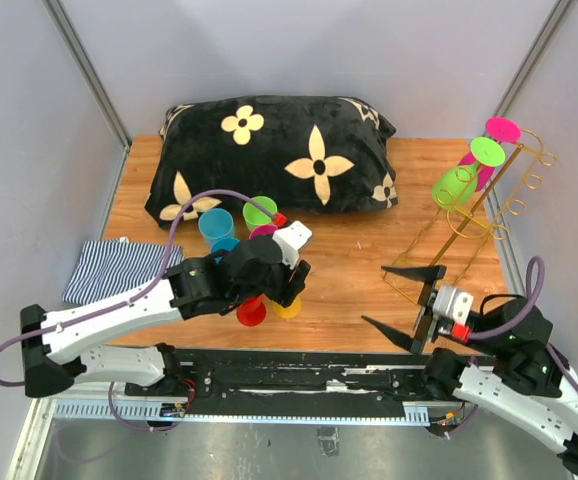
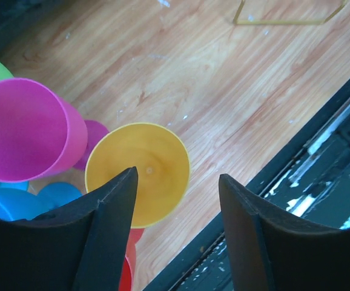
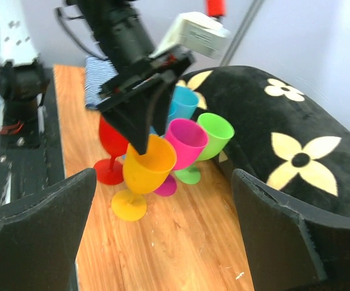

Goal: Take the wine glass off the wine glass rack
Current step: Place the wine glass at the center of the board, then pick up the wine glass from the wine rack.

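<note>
The gold wire wine glass rack (image 1: 466,228) stands at the right of the table. A green wine glass (image 1: 457,183) and a magenta wine glass (image 1: 492,150) hang upside down on its slanted rails. My right gripper (image 1: 389,297) is open and empty, high over the table in front of the rack's base, not touching it. My left gripper (image 1: 281,290) is open just above a yellow wine glass (image 2: 140,173) standing among other glasses. In the left wrist view one finger (image 2: 111,212) overlaps the yellow rim. The rack's base edge (image 2: 284,22) shows at the top there.
Standing glasses cluster at the centre left: pink (image 3: 187,140), green (image 3: 215,132), red (image 3: 110,144), blue (image 3: 184,102), yellow (image 3: 149,165). A black flowered pillow (image 1: 279,160) lies at the back. A striped cloth (image 1: 114,268) lies at the left. The black rail (image 1: 299,375) runs along the near edge.
</note>
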